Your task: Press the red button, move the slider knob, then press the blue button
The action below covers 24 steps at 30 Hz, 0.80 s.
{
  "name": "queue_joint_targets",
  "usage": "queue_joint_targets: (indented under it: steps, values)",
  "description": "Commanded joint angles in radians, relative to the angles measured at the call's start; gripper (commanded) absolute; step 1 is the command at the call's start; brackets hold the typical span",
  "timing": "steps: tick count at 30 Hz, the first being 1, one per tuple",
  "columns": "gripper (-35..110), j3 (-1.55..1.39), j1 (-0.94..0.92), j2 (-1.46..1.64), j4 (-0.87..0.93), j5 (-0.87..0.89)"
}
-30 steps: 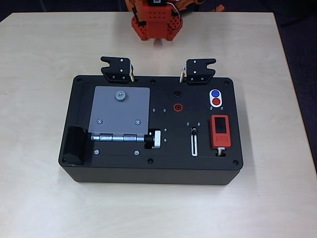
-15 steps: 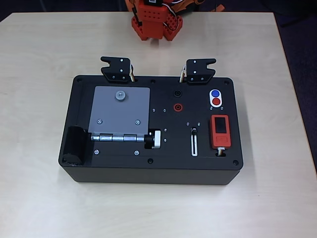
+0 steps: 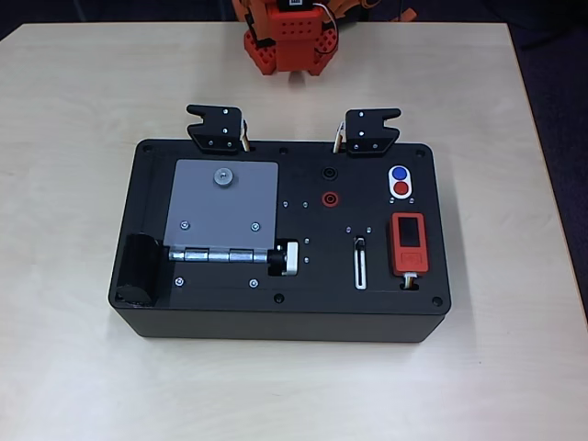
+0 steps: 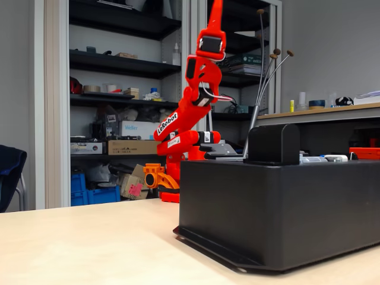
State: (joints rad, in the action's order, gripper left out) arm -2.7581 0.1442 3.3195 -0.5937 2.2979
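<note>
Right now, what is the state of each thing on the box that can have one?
red button: untouched, nothing on it.
blue button: untouched, nothing on it.
slider knob: at the far end of its slot.
grey hinged plate: lying flat, closed.
arm: raised, away from the box.

Even, bright light; soft shadows.

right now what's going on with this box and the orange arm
Nothing is being handled yet. The orange arm stands raised at the far edge of the table, behind the black box, touching nothing on it. On the box's top panel the red button and blue button share a white oval, blue nearer the arm. The slider knob sits at the slot's end nearer the arm. Whether the gripper is open can't be told.
</note>
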Motion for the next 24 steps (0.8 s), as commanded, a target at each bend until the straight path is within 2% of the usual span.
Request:
queue_joint_targets:
  steps: [1, 5, 17, 18, 24]
  values:
    - [0, 0.069, 0.077, -0.014, 0.219, -0.130]
    - [0, 0.107, 0.118, -0.058, 0.425, -0.250]
    - [1, 0.298, 0.183, -0.295, 1.086, -0.448]
    - [1, 0.313, 0.189, -0.319, 1.134, -0.416]
    - [1, 0.428, 0.204, -0.448, 1.347, -0.543]
